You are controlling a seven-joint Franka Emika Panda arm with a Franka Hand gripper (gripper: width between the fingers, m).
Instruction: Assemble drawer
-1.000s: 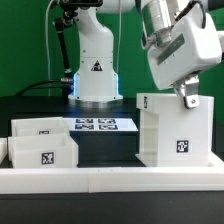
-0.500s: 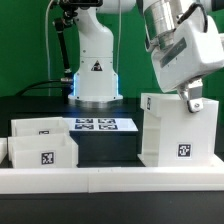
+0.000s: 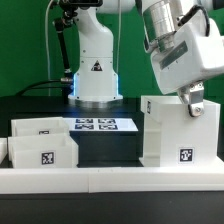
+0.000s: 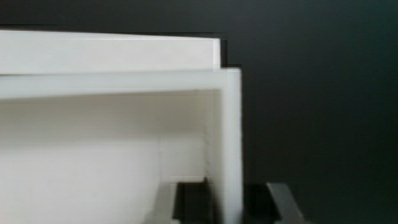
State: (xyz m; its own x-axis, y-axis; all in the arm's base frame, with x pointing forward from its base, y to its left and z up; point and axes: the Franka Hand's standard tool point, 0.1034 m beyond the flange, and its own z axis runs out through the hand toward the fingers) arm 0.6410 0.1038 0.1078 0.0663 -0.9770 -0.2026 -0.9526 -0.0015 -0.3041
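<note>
Plainly the job is at an early stage: the drawer shell [image 3: 180,135] stands on the bench [image 3: 110,150] at the right of the exterior frame, while the 2 loose pieces, the front tray [image 3: 45,155] and the rear tray [image 3: 40,127], sit one behind the other at the lower left, well apart from it. The pincer [image 3: 192,102] is down on the shell's upper edge. In the wrist view its fingers [image 4: 196,205] straddle a thin wall with a dark sliver on 1 side, so I cannot tell whether it is clenched or merely around it. By my reading, 0 of 2 trays are fitted and both insertions remain.
</note>
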